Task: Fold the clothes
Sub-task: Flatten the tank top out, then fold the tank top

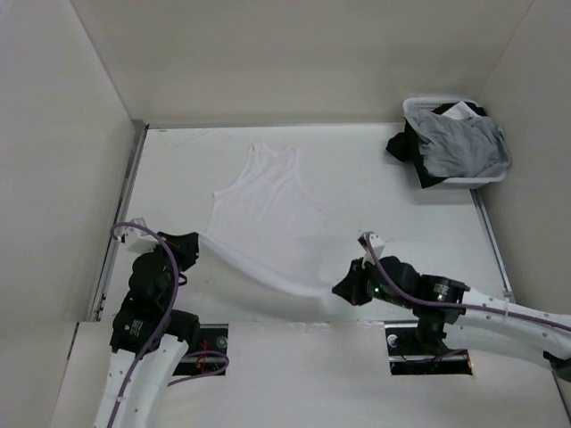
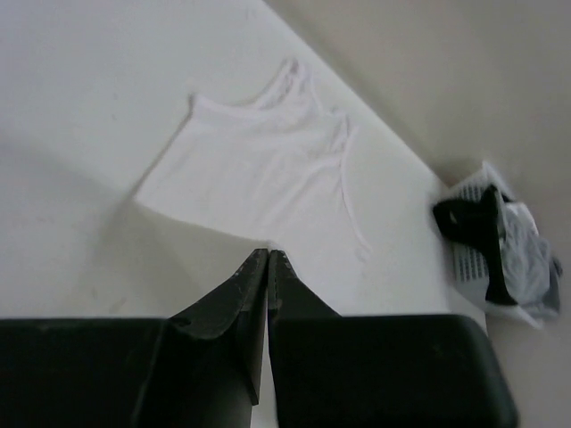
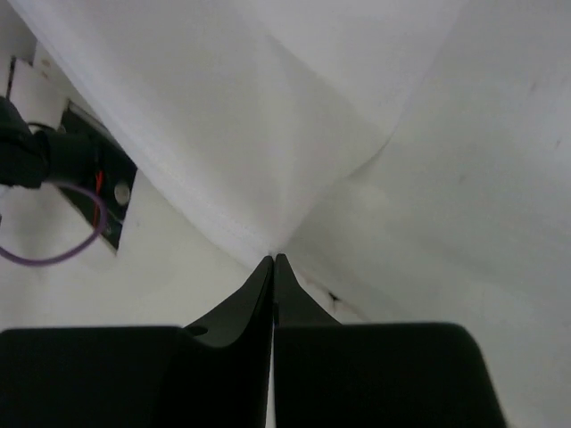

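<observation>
- White sleeveless top (image 1: 268, 201) lies mid-way across the table (image 1: 393, 214), straps twd far wall, upper body flat & spread out.
- L gripper (image 1: 194, 242): fingers pinched tight on hem's left corner. R gripper (image 1: 342, 287): same, pinched on right corner. Hem is raised off the surface and sags btwn them.
- Progress, my read: early. Grasp done, no fold laid yet; first fold (hem up twd straps) is in hand.
- Left to do: lay hem over, prob. side folds, flatten.
- Basket (image 1: 489, 181) far right w/ grey garment (image 1: 464, 143) & black garment (image 1: 403, 147), well apart from the top.
</observation>
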